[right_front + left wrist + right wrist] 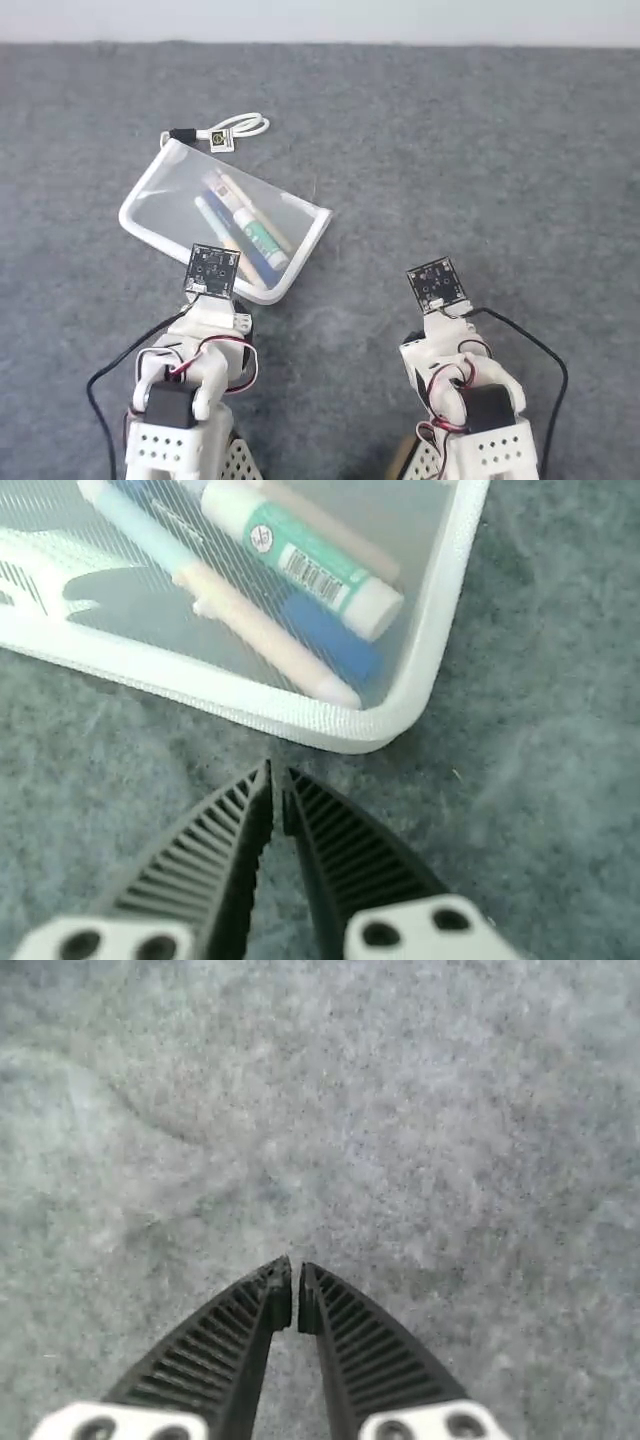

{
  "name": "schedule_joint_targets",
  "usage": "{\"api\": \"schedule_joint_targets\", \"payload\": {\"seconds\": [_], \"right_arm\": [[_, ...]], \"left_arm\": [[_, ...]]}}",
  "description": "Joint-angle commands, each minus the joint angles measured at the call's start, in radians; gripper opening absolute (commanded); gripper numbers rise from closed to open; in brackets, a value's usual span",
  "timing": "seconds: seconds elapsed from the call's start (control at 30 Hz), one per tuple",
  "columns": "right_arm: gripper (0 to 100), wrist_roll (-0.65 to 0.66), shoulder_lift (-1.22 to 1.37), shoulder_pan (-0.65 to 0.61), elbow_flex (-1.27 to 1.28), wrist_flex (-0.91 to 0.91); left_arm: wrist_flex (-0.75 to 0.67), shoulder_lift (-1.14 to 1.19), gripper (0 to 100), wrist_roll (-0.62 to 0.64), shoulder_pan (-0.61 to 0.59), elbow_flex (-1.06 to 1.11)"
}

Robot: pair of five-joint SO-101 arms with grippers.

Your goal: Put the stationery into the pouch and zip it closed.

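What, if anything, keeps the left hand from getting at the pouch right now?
Likely nothing, so yes: the left hand, shut, sits just short of the pouch, at its near corner, with only bare grey mat between them.

A grey felt-like table (480, 150) bears a white-edged mesh pouch (165, 207) lying flat, its strap loop (246, 125) alongside.

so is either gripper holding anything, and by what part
Nothing is held. The left gripper is shut beside the pouch; the right gripper is shut over the mat.
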Motion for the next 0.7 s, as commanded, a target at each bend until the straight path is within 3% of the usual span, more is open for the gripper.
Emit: {"api": "schedule_joint_targets", "payload": {"seconds": [0.0, 0.67], "right_arm": [[0.6, 0.012, -0.008, 0.013, 0.021, 0.005], [0.6, 0.012, -0.008, 0.012, 0.021, 0.005]], "left_arm": [[0.002, -0.015, 1, 0.005, -0.005, -0.013], [-0.012, -0.015, 1, 0.011, 0.003, -0.013]]}}
